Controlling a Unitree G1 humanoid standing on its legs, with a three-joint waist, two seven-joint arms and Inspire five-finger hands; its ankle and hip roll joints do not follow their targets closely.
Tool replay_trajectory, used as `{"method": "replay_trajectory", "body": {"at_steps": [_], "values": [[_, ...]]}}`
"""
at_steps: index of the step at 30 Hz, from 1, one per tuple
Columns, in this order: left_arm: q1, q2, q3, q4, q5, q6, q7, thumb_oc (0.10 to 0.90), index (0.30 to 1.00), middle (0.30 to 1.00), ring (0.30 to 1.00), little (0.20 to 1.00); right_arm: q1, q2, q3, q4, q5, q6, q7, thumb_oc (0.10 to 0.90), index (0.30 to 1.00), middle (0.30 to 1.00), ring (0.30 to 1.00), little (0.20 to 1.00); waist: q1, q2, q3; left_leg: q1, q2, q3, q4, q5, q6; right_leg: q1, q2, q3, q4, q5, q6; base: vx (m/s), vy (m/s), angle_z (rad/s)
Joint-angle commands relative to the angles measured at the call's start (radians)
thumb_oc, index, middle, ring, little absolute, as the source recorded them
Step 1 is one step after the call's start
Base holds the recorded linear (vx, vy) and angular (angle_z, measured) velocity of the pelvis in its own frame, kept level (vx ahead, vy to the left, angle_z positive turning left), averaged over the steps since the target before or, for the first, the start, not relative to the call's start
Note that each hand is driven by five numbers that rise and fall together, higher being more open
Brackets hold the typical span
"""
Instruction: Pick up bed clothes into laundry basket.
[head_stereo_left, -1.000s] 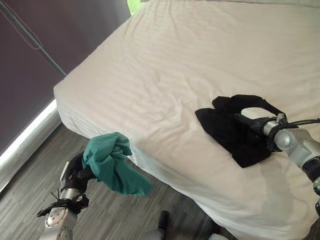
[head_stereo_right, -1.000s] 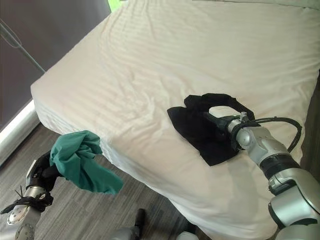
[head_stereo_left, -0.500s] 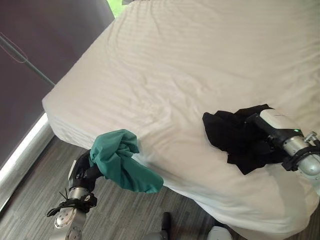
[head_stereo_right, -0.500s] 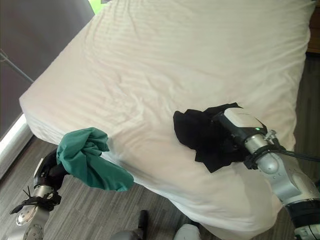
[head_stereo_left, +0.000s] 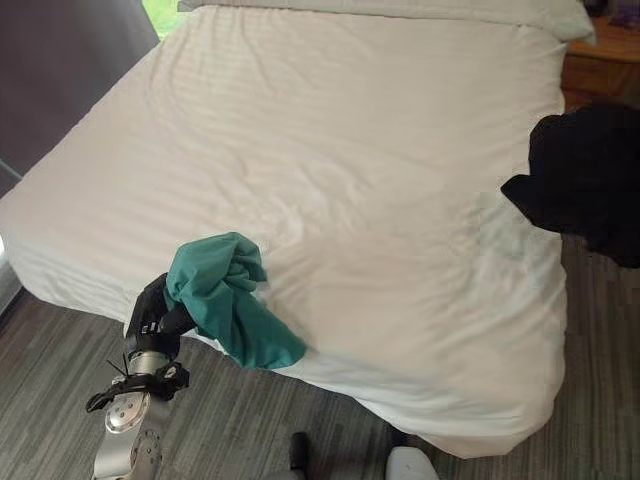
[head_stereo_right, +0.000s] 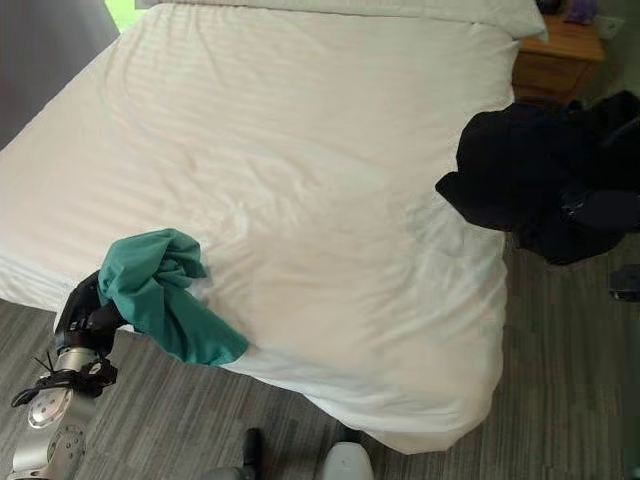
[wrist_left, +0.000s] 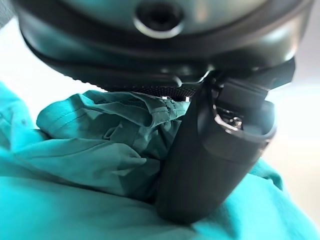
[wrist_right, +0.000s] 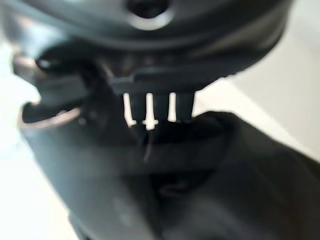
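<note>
- Left hand (head_stereo_left: 150, 318) — low at the near left corner of the bed, just off the mattress edge; fingers and thumb clenched round the teal garment, as the left wrist view confirms, with cloth bunched against the thumb (wrist_left: 210, 155).
- Teal garment (head_stereo_left: 225, 300) — crumpled bundle gripped at its upper part; a loose tail hangs down past the mattress edge toward the floor.
- Right hand (wrist_right: 90, 165) — seen close in the right wrist view, pressed into dark cloth; its fingers grasp the cloth, buried in the folds.
- Black garment (head_stereo_right: 530, 185) — bunched mass held up in the air at the right side of the bed, clear of the sheet, over the floor strip beside the mattress.
- Bed (head_stereo_left: 350, 150) — white striped sheet, lightly creased near the middle; a pillow edge at the far end.
- Wooden nightstand (head_stereo_right: 560, 50) — beyond the bed's far right corner.
- Floor (head_stereo_left: 60, 370) — grey wood-grain planks round the bed.
</note>
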Motion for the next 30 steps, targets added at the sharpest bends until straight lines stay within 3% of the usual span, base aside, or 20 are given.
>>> {"method": "replay_trajectory", "body": {"at_steps": [1, 2, 3, 5, 6, 7, 9, 11, 13, 14, 15, 19, 21, 23, 25, 26, 27, 28, 29, 30], "values": [[-0.08, 0.11, 0.125, -0.13, 0.016, -0.129, 0.019, 0.4, 0.3, 0.3, 0.3, 0.3, -0.017, -0.048, -0.056, -0.143, 0.088, -0.093, -0.038, 0.4, 0.3, 0.3, 0.3, 0.3, -0.02, -0.151, -0.138, 0.02, 0.019, -0.009, 0.226, -0.226, -0.025, 0.025, -0.061, 0.15, -0.134, 0.102, 0.074, 0.01, -0.009, -0.12], [-0.079, 0.111, 0.127, -0.13, 0.017, -0.13, 0.019, 0.4, 0.3, 0.3, 0.3, 0.3, -0.021, -0.047, -0.052, -0.143, 0.087, -0.091, -0.038, 0.4, 0.3, 0.3, 0.3, 0.3, -0.019, -0.155, -0.132, 0.012, 0.017, -0.005, 0.242, -0.224, -0.025, 0.02, -0.061, 0.156, -0.13, 0.11, 0.073, 0.06, -0.027, -0.18], [-0.073, 0.117, 0.152, -0.137, 0.026, -0.137, 0.027, 0.4, 0.3, 0.3, 0.3, 0.3, -0.032, -0.052, -0.035, -0.163, 0.087, -0.093, -0.023, 0.4, 0.3, 0.3, 0.3, 0.3, -0.012, -0.165, -0.125, 0.001, 0.011, -0.029, 0.34, -0.273, -0.026, 0.029, -0.048, 0.182, -0.13, 0.103, 0.066, -0.01, -0.041, -0.44], [-0.056, 0.113, 0.199, -0.171, 0.045, -0.156, 0.067, 0.4, 0.3, 0.3, 0.3, 0.3, -0.097, -0.064, 0.029, -0.171, 0.107, -0.113, -0.032, 0.4, 0.3, 0.3, 0.3, 0.3, 0.042, -0.173, -0.1, -0.011, -0.054, -0.245, 0.449, -0.281, -0.041, 0.002, 0.001, 0.303, -0.112, 0.126, 0.059, -0.02, 0.007, -1.02], [-0.041, 0.099, 0.209, -0.183, 0.054, -0.158, 0.085, 0.4, 0.3, 0.3, 0.3, 0.3, -0.138, -0.06, 0.074, -0.167, 0.124, -0.121, -0.034, 0.4, 0.3, 0.3, 0.3, 0.3, 0.073, -0.173, -0.09, 0.016, -0.105, -0.395, 0.464, -0.298, -0.027, -0.029, 0.037, 0.383, -0.093, 0.168, 0.072, -0.12, 0.041, -2.0], [-0.04, 0.087, 0.208, -0.2, 0.047, -0.16, 0.089, 0.4, 0.3, 0.3, 0.3, 0.3, -0.165, -0.044, 0.113, -0.166, 0.128, -0.118, -0.04, 0.4, 0.3, 0.3, 0.3, 0.3, 0.082, -0.169, -0.076, 0.035, -0.151, -0.485, 0.45, -0.339, 0.0, -0.06, 0.076, 0.455, -0.087, 0.198, 0.086, -0.25, 0.091, -2.49], [-0.038, 0.103, 0.196, -0.224, 0.064, -0.166, 0.048, 0.4, 0.3, 0.3, 0.3, 0.3, -0.133, 0.035, 0.114, -0.202, 0.102, -0.098, -0.01, 0.4, 0.3, 0.3, 0.3, 0.3, 0.023, -0.161, -0.046, 0.05, -0.153, -0.418, 0.357, -0.379, 0.054, -0.127, 0.075, 0.47, -0.14, 0.247, 0.134, -0.46, 0.299, -1.92], [-0.048, 0.121, 0.189, -0.235, 0.076, -0.164, 0.04, 0.4, 0.3, 0.3, 0.3, 0.3, -0.11, 0.063, 0.107, -0.21, 0.088, -0.092, -0.011, 0.4, 0.3, 0.3, 0.3, 0.3, 0.011, -0.173, -0.032, 0.041, -0.162, -0.382, 0.345, -0.371, 0.063, -0.153, 0.076, 0.474, -0.166, 0.269, 0.134, -0.31, 0.182, -0.91], [-0.057, 0.142, 0.192, -0.235, 0.081, -0.164, 0.034, 0.4, 0.3, 0.3, 0.3, 0.3, -0.083, 0.109, 0.099, -0.239, 0.077, -0.089, -0.01, 0.4, 0.3, 0.3, 0.3, 0.3, 0.009, -0.169, -0.002, 0.03, -0.144, -0.296, 0.321, -0.335, 0.06, -0.201, 0.059, 0.396, -0.169, 0.252, 0.134, -0.38, 0.072, -1.11], [-0.051, 0.145, 0.192, -0.234, 0.084, -0.166, 0.05, 0.4, 0.3, 0.3, 0.3, 0.3, -0.075, 0.142, 0.119, -0.261, 0.063, -0.095, -0.017, 0.4, 0.3, 0.3, 0.3, 0.3, 0.039, -0.148, 0.024, 0.027, -0.113, -0.209, 0.301, -0.301, 0.056, -0.231, -0.012, 0.205, -0.113, 0.229, 0.104, -0.47, 0.046, -1.16], [-0.046, 0.138, 0.204, -0.237, 0.069, -0.163, 0.052, 0.4, 0.3, 0.3, 0.3, 0.3, -0.039, 0.176, 0.106, -0.288, 0.06, -0.087, -0.009, 0.4, 0.3, 0.3, 0.3, 0.3, 0.044, -0.125, 0.027, 0.029, -0.084, -0.155, 0.273, -0.274, 0.052, -0.213, -0.056, 0.107, -0.048, 0.195, 0.079, -0.5, 0.069, -1.73], [-0.055, 0.116, 0.22, -0.269, 0.047, -0.161, 0.053, 0.4, 0.3, 0.3, 0.3, 0.3, 0.033, 0.288, 0.052, -0.304, 0.043, -0.09, -0.03, 0.4, 0.3, 0.3, 0.3, 0.3, 0.044, -0.084, 0.0, 0.0, -0.023, 0.036, 0.219, -0.217, 0.056, -0.116, -0.134, -0.037, 0.147, 0.087, 0.035, -0.36, 0.049, -1.87], [-0.055, 0.134, 0.238, -0.281, 0.064, -0.163, 0.058, 0.4, 0.3, 0.3, 0.3, 0.3, -0.002, 0.328, 0.073, -0.312, 0.038, -0.098, -0.049, 0.4, 0.3, 0.3, 0.3, 0.3, 0.075, -0.057, -0.023, -0.029, 0.015, 0.16, 0.221, -0.195, 0.068, -0.036, -0.232, -0.193, 0.236, 0.063, 0.025, -0.37, 0.022, -1.88], [-0.05, 0.131, 0.252, -0.291, 0.067, -0.162, 0.061, 0.4, 0.3, 0.3, 0.3, 0.3, -0.023, 0.349, 0.099, -0.332, 0.026, -0.092, -0.043, 0.4, 0.3, 0.3, 0.3, 0.3, 0.084, -0.06, -0.034, -0.041, 0.024, 0.211, 0.229, -0.189, 0.066, -0.012, -0.243, -0.217, 0.217, 0.067, 0.027, -0.2, -0.022, -1.9], [-0.031, 0.124, 0.285, -0.292, 0.073, -0.167, 0.072, 0.4, 0.3, 0.3, 0.3, 0.3, -0.035, 0.404, 0.134, -0.348, 0.03, -0.094, -0.043, 0.4, 0.3, 0.3, 0.3, 0.3, 0.096, -0.068, -0.051, -0.045, 0.059, 0.334, 0.255, -0.192, 0.063, 0.049, -0.24, -0.288, 0.22, 0.046, 0.047, -0.18, -0.105, -2.01], [-0.013, 0.108, 0.297, -0.314, 0.082, -0.175, 0.079, 0.4, 0.3, 0.3, 0.3, 0.3, -0.058, 0.43, 0.159, -0.352, 0.024, -0.11, -0.05, 0.4, 0.3, 0.3, 0.3, 0.3, 0.113, -0.081, -0.064, -0.051, 0.085, 0.41, 0.278, -0.197, 0.054, 0.086, -0.234, -0.385, 0.129, 0.031, 0.044, -0.18, -0.268, -1.96], [-0.007, 0.117, 0.311, -0.314, 0.089, -0.163, 0.078, 0.4, 0.3, 0.3, 0.3, 0.3, -0.031, 0.466, 0.156, -0.363, 0.051, -0.102, -0.037, 0.4, 0.3, 0.3, 0.3, 0.3, 0.095, -0.095, -0.07, -0.054, 0.113, 0.453, 0.301, -0.192, 0.034, 0.075, -0.19, -0.368, 0.041, 0.028, 0.04, 0.02, -0.446, -2.45], [0.006, 0.104, 0.304, -0.321, 0.124, -0.153, 0.078, 0.4, 0.3, 0.3, 0.3, 0.3, 0.003, 0.536, 0.157, -0.399, 0.126, -0.122, -0.021, 0.4, 0.3, 0.3, 0.3, 0.3, 0.056, -0.104, -0.067, -0.072, 0.18, 0.468, 0.375, -0.162, 0.009, 0.079, -0.137, -0.27, -0.013, -0.001, 0.033, 0.13, -0.45, -2.28], [0.005, 0.095, 0.295, -0.326, 0.125, -0.154, 0.083, 0.4, 0.3, 0.3, 0.3, 0.3, 0.013, 0.57, 0.18, -0.414, 0.16, -0.131, -0.021, 0.4, 0.3, 0.3, 0.3, 0.3, 0.044, -0.105, -0.064, -0.077, 0.237, 0.477, 0.437, -0.122, -0.016, 0.076, -0.097, -0.225, -0.031, -0.011, 0.015, 0.24, -0.384, -1.66], [0.005, 0.084, 0.279, -0.335, 0.121, -0.154, 0.081, 0.4, 0.3, 0.3, 0.3, 0.3, 0.016, 0.599, 0.222, -0.418, 0.216, -0.14, -0.007, 0.4, 0.3, 0.3, 0.3, 0.3, 0.038, -0.104, -0.055, -0.082, 0.276, 0.443, 0.508, -0.064, -0.046, 0.075, -0.051, -0.171, -0.047, -0.015, -0.012, 0.18, -0.193, -1.33]]}}
